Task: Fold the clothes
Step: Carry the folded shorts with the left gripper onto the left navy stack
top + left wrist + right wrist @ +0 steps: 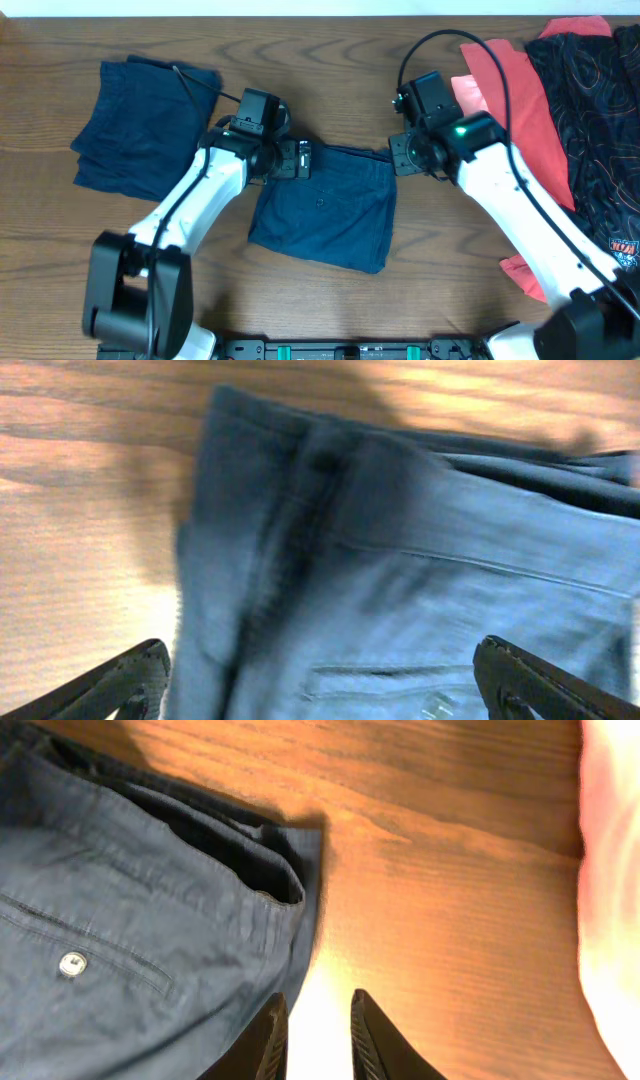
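Left jaws spread wide over the waistband of the navy shorts (325, 210); right jaws nearly pressed together beside the shorts' right corner, pinching nothing. Shorts flat mid-bench (60, 260); folded navy garment (140, 125) left of shorts, coral shirts (520, 95) and black patterned garment (600, 110) right. Risk: uneven grips skewing the fold. No readable writing.

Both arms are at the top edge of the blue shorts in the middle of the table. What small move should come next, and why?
Probably lower the left gripper onto the waistband of the navy shorts and close. Its fingers are spread wide above the cloth, holding nothing. The right gripper is nearly closed over bare table beside the shorts' corner, so it would likely need to open and shift onto the cloth.
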Available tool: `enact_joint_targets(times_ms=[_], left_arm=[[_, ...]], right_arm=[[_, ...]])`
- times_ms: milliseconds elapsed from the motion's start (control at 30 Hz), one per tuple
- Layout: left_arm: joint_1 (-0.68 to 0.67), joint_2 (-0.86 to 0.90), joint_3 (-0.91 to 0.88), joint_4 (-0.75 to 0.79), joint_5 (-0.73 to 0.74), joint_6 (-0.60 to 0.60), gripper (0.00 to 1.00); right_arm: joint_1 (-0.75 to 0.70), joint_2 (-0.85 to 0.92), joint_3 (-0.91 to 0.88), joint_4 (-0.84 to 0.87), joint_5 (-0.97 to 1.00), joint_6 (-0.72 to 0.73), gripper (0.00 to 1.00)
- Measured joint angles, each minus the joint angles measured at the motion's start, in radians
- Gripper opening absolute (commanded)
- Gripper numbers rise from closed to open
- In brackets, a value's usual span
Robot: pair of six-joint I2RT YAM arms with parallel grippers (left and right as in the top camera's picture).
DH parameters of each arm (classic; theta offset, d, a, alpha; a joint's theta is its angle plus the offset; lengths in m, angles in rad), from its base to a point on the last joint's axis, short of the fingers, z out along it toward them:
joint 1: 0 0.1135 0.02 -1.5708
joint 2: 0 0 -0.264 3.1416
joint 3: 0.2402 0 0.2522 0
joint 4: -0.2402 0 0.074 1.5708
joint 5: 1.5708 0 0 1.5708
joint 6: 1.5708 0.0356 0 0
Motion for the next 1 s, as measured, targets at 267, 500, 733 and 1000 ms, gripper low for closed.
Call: enact_joint_targets(times_ms=[267, 500, 733, 1000], left_arm=[[0.038, 0.151, 0.0, 0.036, 0.011, 0.025, 0.98], [0.011, 0.171, 0.0, 0.042, 0.171, 0.034, 0.56], [-0.009, 0.172, 0.0, 0.062, 0.235, 0.059, 0.06], [0.138, 0.119, 0.071, 0.042, 0.248, 0.059, 0.06]], right_arm=[[0.0, -0.034, 0.001, -0.059, 0.003, 0.0, 0.2], [0.0, -0.034, 0.001, -0.067, 0.004, 0.0, 0.17], [0.0, -0.035, 0.001, -0.106, 0.006, 0.0, 0.12], [-0.006, -0.085, 0.001, -0.136, 0.022, 0.002, 0.13]])
